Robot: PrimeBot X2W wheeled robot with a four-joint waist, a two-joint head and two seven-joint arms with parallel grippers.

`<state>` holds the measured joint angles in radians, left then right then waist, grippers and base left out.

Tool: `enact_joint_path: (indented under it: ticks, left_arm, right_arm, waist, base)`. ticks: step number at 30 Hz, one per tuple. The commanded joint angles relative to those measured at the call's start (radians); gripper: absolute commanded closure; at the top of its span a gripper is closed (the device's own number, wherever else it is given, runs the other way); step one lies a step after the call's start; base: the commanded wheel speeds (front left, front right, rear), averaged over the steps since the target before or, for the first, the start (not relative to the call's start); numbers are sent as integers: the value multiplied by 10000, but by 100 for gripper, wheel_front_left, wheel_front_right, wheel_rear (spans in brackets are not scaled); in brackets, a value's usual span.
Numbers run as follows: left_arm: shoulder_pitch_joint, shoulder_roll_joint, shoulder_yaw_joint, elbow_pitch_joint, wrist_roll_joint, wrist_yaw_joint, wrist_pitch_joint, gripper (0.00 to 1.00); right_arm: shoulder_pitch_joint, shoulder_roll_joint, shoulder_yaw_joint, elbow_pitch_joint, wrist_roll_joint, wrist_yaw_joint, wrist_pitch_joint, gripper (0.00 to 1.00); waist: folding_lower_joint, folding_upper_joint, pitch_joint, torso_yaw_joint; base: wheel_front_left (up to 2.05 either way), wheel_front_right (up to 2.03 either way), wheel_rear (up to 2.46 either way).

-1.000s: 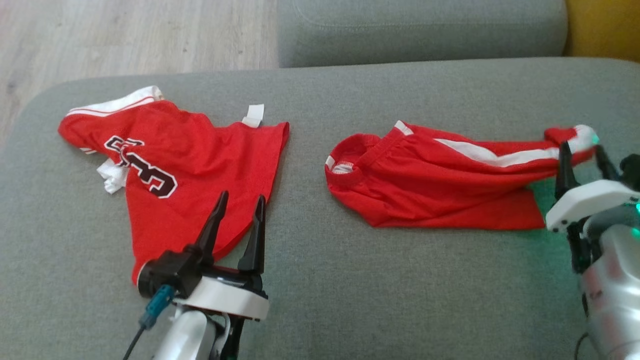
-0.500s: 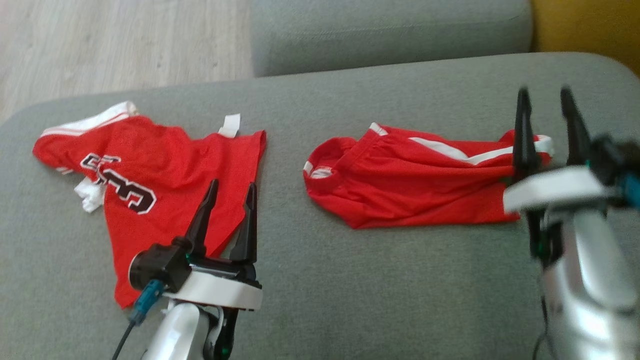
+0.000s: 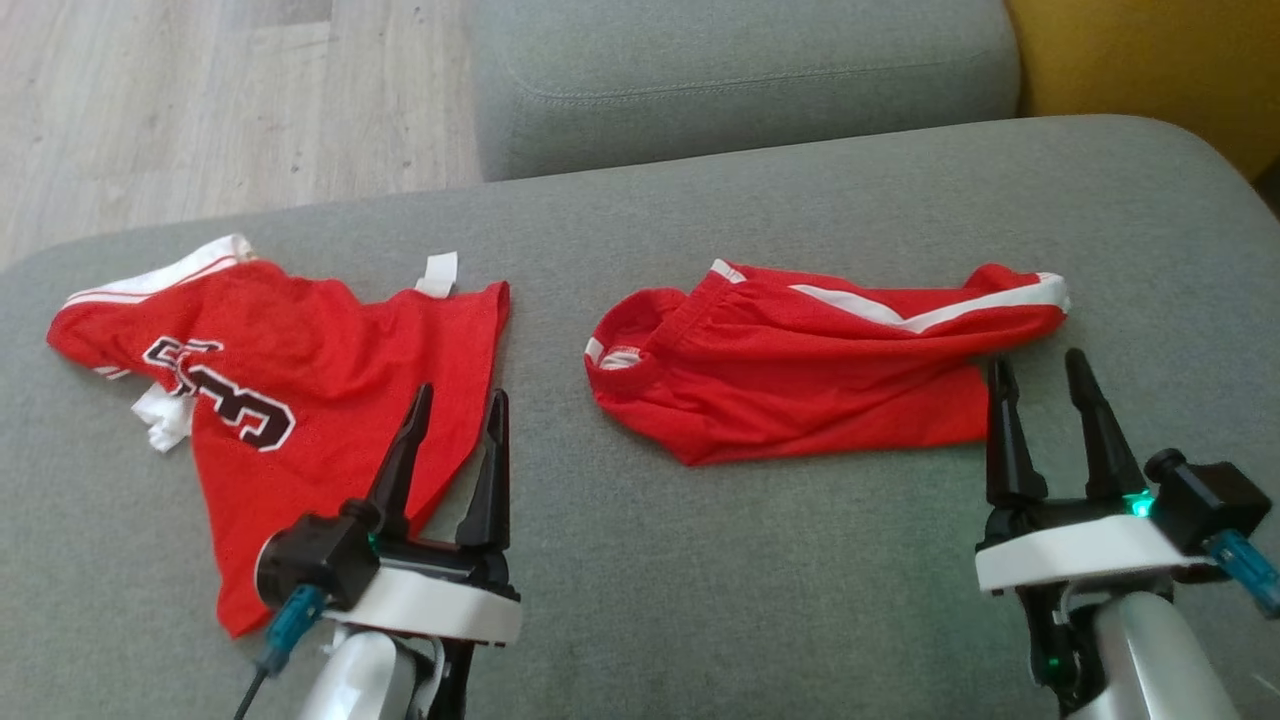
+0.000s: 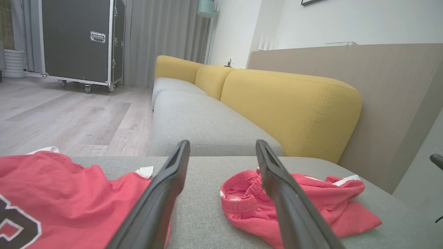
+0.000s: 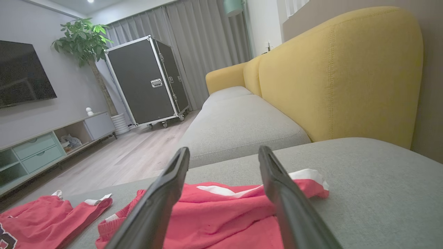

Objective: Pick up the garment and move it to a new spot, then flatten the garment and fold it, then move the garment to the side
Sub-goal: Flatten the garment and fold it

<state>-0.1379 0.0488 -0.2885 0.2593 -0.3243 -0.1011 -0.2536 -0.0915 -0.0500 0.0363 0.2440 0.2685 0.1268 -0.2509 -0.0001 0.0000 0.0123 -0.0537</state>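
- The red shorts [image 3: 820,380] lie on the grey sofa seat [image 3: 700,600], right of the middle and well apart from a red jersey [image 3: 330,370] on the left.
- They lie lengthwise, loosely flattened and creased. The elastic waistband gapes toward the jersey, with a bit of white inside it.
- A white stripe runs along their far edge to a white-banded leg hem, which is bunched up at the right end.
- The lower leg panel lies flatter and ends in a straight edge at the near right.
- The right jaws stand spread and hold nothing, just beside the shorts' near right corner. Whether a tip touches the cloth cannot be told.
- In the right wrist view the shorts [image 5: 221,214] spread out beyond and between the two dark fingers [image 5: 162,200].
- The left jaws are also parted and empty, above the jersey's near right edge.
- The jersey lies rumpled, with a black-and-white number and white trim.
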Motion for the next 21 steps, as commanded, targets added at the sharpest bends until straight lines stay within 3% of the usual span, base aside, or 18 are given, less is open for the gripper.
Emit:
enact_joint_path:
  ticks: [1, 10, 21]
  left_arm:
    - [-301, 14, 304, -311, 63, 12, -82, 0]
    - [-577, 14, 125, -292, 75, -30, -82, 0]
    - [-1182, 14, -368, -123, 15, 9, -82, 0]
  right_arm:
    - [-395, -5, 231, -414, -66, 39, -108, 0]
    - [-1099, -4, 261, -19, -691, 39, -108, 0]
    - [-3874, -167, 181, 3868, -2090, 39, 677, 0]
  waist:
    - [1, 0, 51, 87]
    - [1, 0, 627, 667]
    - [1, 0, 1530, 1893]
  base:
    - [0, 0, 0]
    - [0, 0, 0]
    - [0, 0, 0]
